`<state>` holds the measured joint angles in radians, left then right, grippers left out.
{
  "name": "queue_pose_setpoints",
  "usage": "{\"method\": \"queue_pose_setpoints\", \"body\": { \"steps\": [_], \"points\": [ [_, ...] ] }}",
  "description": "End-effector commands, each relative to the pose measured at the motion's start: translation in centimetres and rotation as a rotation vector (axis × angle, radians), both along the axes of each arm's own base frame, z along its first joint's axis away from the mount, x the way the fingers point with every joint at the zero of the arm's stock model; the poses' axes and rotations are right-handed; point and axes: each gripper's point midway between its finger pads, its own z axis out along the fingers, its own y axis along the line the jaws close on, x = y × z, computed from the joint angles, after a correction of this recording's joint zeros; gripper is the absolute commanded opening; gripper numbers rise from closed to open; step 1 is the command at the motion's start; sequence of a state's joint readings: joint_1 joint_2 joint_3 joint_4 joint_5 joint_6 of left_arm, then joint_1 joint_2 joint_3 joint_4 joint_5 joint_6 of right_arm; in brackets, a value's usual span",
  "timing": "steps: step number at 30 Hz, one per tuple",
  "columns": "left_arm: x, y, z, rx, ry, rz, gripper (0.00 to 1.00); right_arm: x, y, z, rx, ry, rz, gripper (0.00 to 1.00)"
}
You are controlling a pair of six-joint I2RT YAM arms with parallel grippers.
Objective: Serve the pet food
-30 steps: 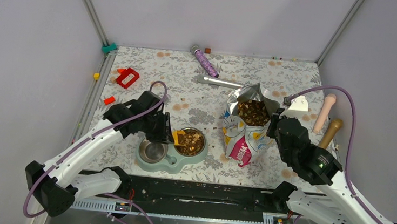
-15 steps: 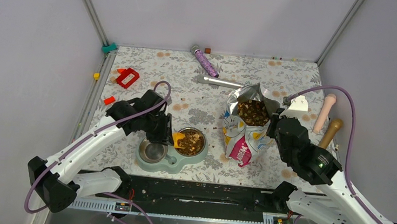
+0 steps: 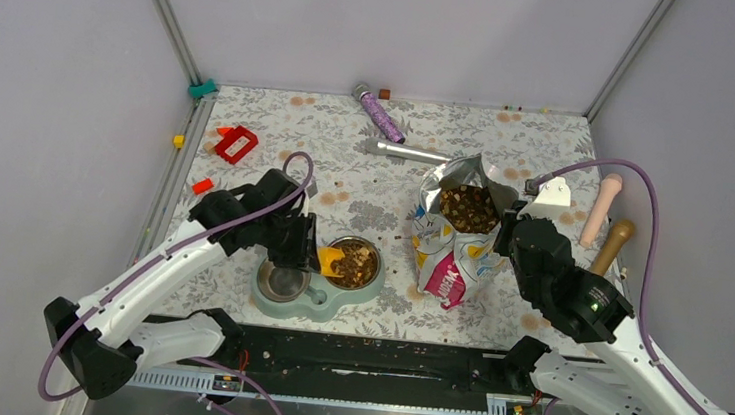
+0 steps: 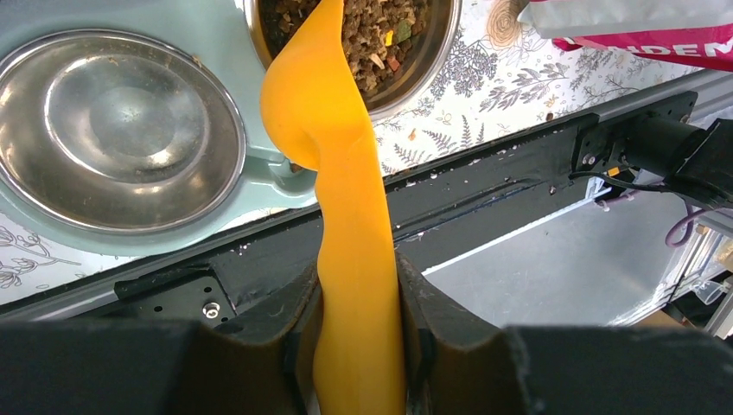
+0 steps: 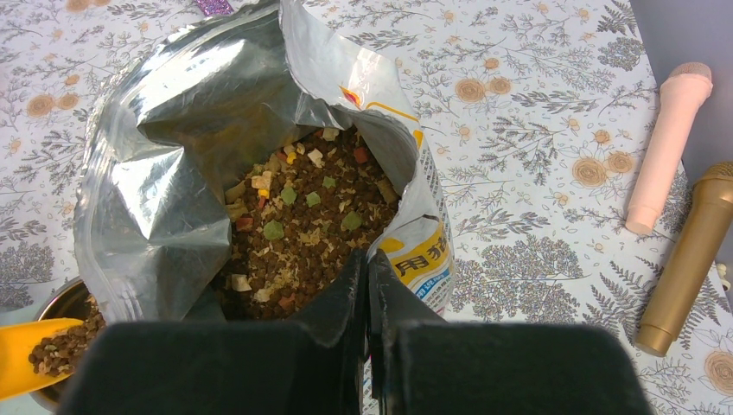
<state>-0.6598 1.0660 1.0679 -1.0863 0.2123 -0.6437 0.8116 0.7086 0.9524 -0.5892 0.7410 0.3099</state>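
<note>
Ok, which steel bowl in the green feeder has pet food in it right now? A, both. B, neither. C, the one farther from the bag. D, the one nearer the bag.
D: the bowl nearer the bag holds pet food, with the orange scoop reaching over it, while the farther bowl shows only bare metal.

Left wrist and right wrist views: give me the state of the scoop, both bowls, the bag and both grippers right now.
orange scoop: gripped by its handle, head over the right steel bowl, pet food on it
left gripper: jaws shut on the orange scoop
right steel bowl: partly filled with pet food
left steel bowl: empty
bag: open, pet food inside
right gripper: jaws shut on the bag's rim
</note>
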Motion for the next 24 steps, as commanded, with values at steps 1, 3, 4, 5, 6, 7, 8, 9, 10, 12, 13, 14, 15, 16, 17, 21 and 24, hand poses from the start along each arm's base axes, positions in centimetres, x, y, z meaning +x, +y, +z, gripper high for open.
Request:
{"method": "queue_pose_setpoints", "body": {
  "steps": [1, 3, 4, 5, 6, 7, 8, 9, 10, 12, 13, 14, 15, 16, 17, 21, 24],
  "points": [
    [-0.1, -0.2, 2.5, -0.056, -0.069, -0.025, 0.00, 0.4, -0.2, 1.9, 0.041, -0.063, -0.025, 0.00],
    [-0.2, -0.1, 2.8, -0.063, -0.075, -0.026, 0.00, 0.4, -0.2, 1.9, 0.040, -0.063, -0.025, 0.00],
    [-0.3, -0.1, 2.9, -0.064, -0.074, -0.025, 0.00, 0.4, -0.2, 1.9, 0.040, -0.062, -0.023, 0.00],
    [-0.4, 0.0, 2.8, -0.060, -0.070, -0.021, 0.00, 0.4, -0.1, 1.9, 0.041, -0.063, -0.021, 0.00],
    [-0.4, 0.1, 2.7, -0.056, -0.065, -0.018, 0.00, 0.4, -0.1, 1.9, 0.040, -0.060, -0.020, 0.00],
    [-0.6, 0.2, 2.7, -0.054, -0.062, -0.019, 0.00, 0.4, -0.1, 1.9, 0.040, -0.061, -0.019, 0.00],
    [-0.6, 0.2, 2.8, -0.055, -0.063, -0.018, 0.00, 0.4, -0.1, 1.9, 0.041, -0.062, -0.019, 0.00],
    [-0.7, 0.2, 2.9, -0.058, -0.066, -0.019, 0.00, 0.4, -0.2, 1.9, 0.042, -0.064, -0.020, 0.00],
    [-0.7, 0.3, 3.0, -0.061, -0.071, -0.020, 0.00, 0.4, -0.2, 2.0, 0.043, -0.065, -0.021, 0.00],
    [-0.7, 0.3, 3.3, -0.065, -0.082, -0.021, 0.00, 0.3, -0.2, 1.9, 0.043, -0.064, -0.022, 0.00],
    [-0.7, 0.3, 3.4, -0.068, -0.084, -0.024, 0.00, 0.3, -0.3, 2.0, 0.044, -0.065, -0.021, 0.00],
    [-0.7, 0.2, 3.5, -0.073, -0.083, -0.028, 0.00, 0.3, -0.2, 2.0, 0.045, -0.066, -0.019, 0.00],
    [-0.8, 0.1, 3.6, -0.080, -0.079, -0.034, 0.00, 0.3, -0.2, 2.0, 0.046, -0.066, -0.019, 0.00],
    [-0.9, 0.0, 3.7, -0.087, -0.077, -0.040, 0.00, 0.3, -0.2, 2.0, 0.046, -0.067, -0.019, 0.00],
    [-1.0, 0.0, 3.7, -0.088, -0.077, -0.041, 0.00, 0.3, -0.2, 2.0, 0.046, -0.066, -0.018, 0.00],
    [-1.0, -0.2, 4.2, -0.103, -0.086, -0.044, 0.00, 0.4, -0.1, 1.9, 0.042, -0.061, -0.015, 0.00],
    [-0.8, -0.2, 4.8, -0.109, -0.110, -0.046, 0.00, 0.4, 0.1, 1.7, 0.037, -0.055, -0.011, 0.00]
  ]
}}
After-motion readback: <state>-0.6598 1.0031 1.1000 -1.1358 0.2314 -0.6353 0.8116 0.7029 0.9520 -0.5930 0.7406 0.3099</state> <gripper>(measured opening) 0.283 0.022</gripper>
